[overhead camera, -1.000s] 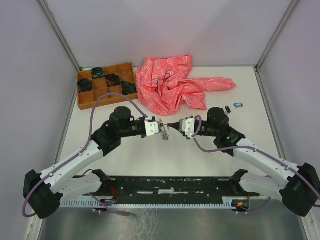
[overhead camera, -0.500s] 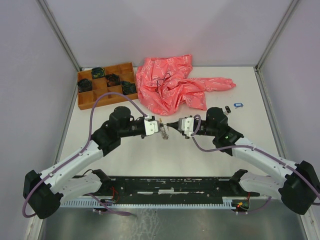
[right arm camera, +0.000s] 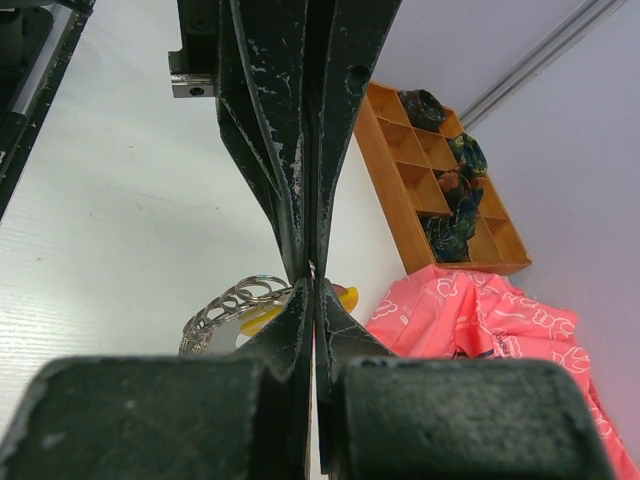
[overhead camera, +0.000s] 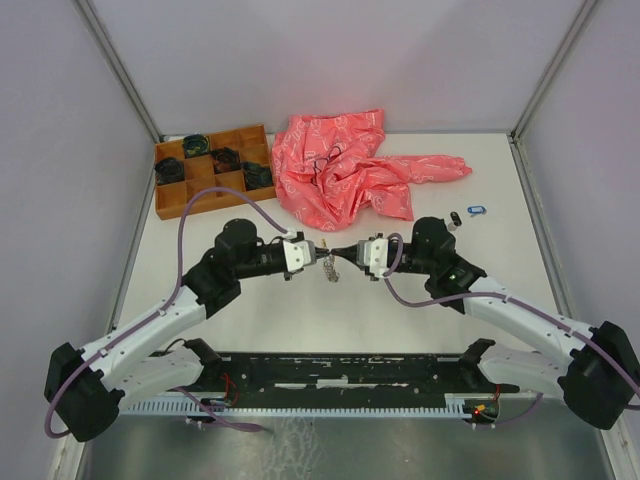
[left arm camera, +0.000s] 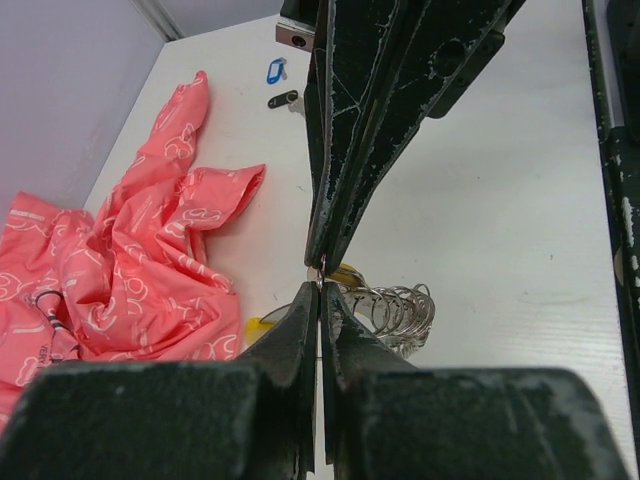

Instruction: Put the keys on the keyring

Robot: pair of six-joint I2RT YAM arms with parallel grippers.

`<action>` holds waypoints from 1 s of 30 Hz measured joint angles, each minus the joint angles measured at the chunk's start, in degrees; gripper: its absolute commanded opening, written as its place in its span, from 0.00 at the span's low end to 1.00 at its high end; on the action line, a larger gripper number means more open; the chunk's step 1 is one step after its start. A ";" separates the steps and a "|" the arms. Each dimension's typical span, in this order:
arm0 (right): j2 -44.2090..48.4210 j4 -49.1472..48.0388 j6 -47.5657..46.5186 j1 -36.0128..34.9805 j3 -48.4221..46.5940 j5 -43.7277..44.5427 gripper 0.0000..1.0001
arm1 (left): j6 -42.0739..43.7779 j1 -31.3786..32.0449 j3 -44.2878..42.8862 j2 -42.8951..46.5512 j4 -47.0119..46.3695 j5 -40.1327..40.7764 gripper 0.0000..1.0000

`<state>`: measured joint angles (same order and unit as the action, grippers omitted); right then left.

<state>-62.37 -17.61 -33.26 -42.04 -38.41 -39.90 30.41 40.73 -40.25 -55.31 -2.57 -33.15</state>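
**Top view:** The left end effector (overhead camera: 318,248) and the right end effector (overhead camera: 346,253) meet tip to tip over the white worktop (overhead camera: 300,320). Both are clenched. The bracelet-sized keyring of silvery coiled wire with a yellow segment (overhead camera: 328,270) dangles between them. Over the last second the left has edged slightly toward the bases and the right has barely moved. The keyring now hangs more plainly below the tips. A blue-tagged silver key (overhead camera: 476,210) and a black-tagged silver key (overhead camera: 455,217) lie close together to the right. I judge that threading has not begun and this is a regrip.

**Left wrist:** Both pairs of fingers are shut and appear to nip a sliver of wire where they touch. The keyring (left arm camera: 395,310) hangs just beyond.

**Right wrist:** The same pinch shows from the other side, with the keyring (right arm camera: 235,305) to the left. An orange wooden compartment tray (right arm camera: 440,200) and a crumpled pink cloth (right arm camera: 480,330) lie beyond.
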 measured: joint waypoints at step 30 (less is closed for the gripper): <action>8.98 -0.83 -0.20 -0.24 7.39 5.57 0.01 | -25.46 -0.52 7.30 2.64 -21.42 1.60 0.03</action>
<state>-53.39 -18.44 -33.45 -42.28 -31.03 -34.33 4.95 40.21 -32.95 -52.66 -23.99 -31.55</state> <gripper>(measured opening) 0.012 0.043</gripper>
